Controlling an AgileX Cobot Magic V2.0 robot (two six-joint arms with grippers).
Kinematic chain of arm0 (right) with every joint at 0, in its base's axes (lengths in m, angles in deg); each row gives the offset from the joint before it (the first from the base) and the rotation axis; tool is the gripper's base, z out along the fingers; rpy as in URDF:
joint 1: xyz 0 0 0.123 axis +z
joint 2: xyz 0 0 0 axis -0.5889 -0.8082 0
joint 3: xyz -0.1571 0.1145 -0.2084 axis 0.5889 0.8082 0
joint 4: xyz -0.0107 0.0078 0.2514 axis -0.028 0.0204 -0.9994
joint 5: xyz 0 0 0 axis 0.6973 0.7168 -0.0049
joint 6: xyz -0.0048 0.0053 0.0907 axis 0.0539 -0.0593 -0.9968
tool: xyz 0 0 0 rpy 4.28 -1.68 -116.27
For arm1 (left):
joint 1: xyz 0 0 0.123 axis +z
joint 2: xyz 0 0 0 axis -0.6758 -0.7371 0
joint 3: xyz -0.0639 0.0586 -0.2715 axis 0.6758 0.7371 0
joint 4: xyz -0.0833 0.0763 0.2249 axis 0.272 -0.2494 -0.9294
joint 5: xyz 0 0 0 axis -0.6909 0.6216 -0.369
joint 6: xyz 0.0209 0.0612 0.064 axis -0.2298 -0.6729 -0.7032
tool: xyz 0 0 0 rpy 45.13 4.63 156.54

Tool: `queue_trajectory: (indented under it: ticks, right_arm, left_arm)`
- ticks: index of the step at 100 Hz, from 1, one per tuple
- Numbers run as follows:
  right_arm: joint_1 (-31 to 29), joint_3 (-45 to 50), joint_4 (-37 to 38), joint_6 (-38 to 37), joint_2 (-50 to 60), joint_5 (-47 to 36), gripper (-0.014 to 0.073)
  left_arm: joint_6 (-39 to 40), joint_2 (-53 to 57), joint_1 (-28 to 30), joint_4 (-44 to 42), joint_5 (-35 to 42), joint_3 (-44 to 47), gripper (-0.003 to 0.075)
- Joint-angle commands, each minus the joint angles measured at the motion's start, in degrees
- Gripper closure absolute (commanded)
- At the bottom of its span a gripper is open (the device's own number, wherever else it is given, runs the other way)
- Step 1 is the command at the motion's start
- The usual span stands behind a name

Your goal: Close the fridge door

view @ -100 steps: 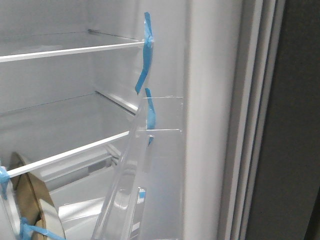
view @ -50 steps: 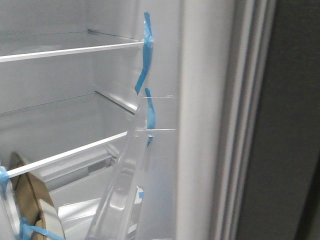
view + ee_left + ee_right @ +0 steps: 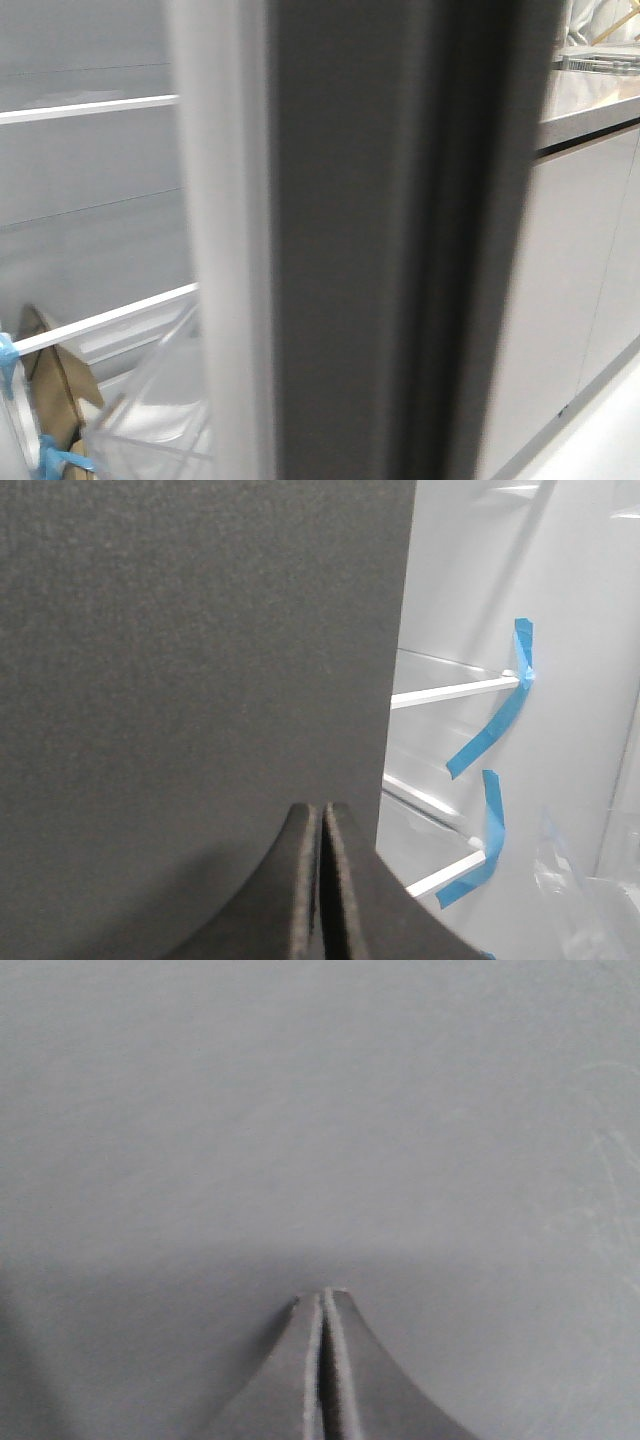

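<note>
The fridge door [image 3: 380, 250] stands edge-on across the middle of the front view, blurred. It is a dark grey panel with its white lining [image 3: 220, 250] on the left, and a clear door bin [image 3: 150, 410] shows low beside it. Neither gripper shows in the front view. My right gripper [image 3: 324, 1295] is shut and empty, its tips at or very near a plain matte grey surface [image 3: 320, 1110] that fills the right wrist view. My left gripper [image 3: 322, 810] is shut and empty in front of another dark grey panel [image 3: 190, 640] that shows no lining.
The fridge interior has white-edged shelves [image 3: 90, 108] and a brown cardboard item [image 3: 55, 385] tied with blue tape at the lower left. Blue tape strips [image 3: 495, 720] hang on the inner wall. Pale grey cabinet fronts [image 3: 570, 280] under a countertop [image 3: 590, 100] stand to the right.
The fridge door has swung leftward across the front view, covering the taped inner wall and the right ends of the shelves. The cabinets on the right have come into sight.
</note>
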Motion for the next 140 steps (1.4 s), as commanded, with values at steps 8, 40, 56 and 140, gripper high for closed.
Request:
queue_trajectory:
  ticks: [8, 40, 56, 140]
  right_arm:
    - [0.2, -5.8, -0.1, 0.6, -5.9, -5.3, 0.0670]
    - [0.2, -15.7, -0.1, 0.6, -19.2, -6.8, 0.0670]
    - [0.2, -20.1, -0.1, 0.6, -25.0, -8.3, 0.0670]
    - [0.2, -25.3, 1.3, 0.6, -42.6, -27.8, 0.0670]
  left_arm:
    - [0.2, -1.1, -0.3, 0.1, 4.4, 1.6, 0.0741]
    - [0.2, -1.1, -0.3, 0.1, 4.4, 1.6, 0.0741]
    - [0.2, -1.1, -0.3, 0.1, 4.4, 1.6, 0.0741]
    - [0.2, -1.1, -0.3, 0.1, 4.4, 1.6, 0.0741]
